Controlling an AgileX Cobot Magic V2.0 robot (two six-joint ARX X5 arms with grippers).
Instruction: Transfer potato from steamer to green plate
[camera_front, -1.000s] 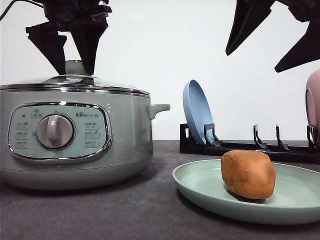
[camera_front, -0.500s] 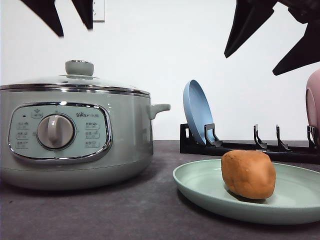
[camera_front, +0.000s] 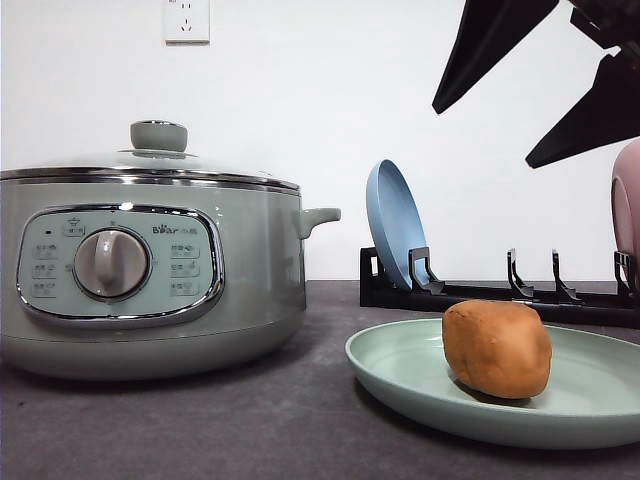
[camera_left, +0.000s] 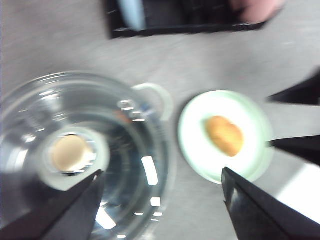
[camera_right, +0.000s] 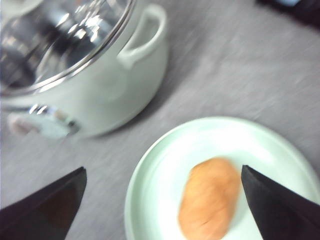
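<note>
Potato (camera_front: 497, 348) lies on green plate (camera_front: 420, 385), right of lidded steamer (camera_front: 150, 270) on counter (camera_front: 200, 420); right hand (camera_front: 545, 85) open above plate, left hand (camera_left: 162, 210) open above steamer

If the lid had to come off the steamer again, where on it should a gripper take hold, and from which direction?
Grip the lid's green knob, coming straight down from above. It stands proud at the centre of the glass lid, a short round stub narrow enough for open jaws to straddle. The dome around it is smooth, sloped glass with a chrome rim, offering no other purchase. The lid sits level on the steamer.
</note>
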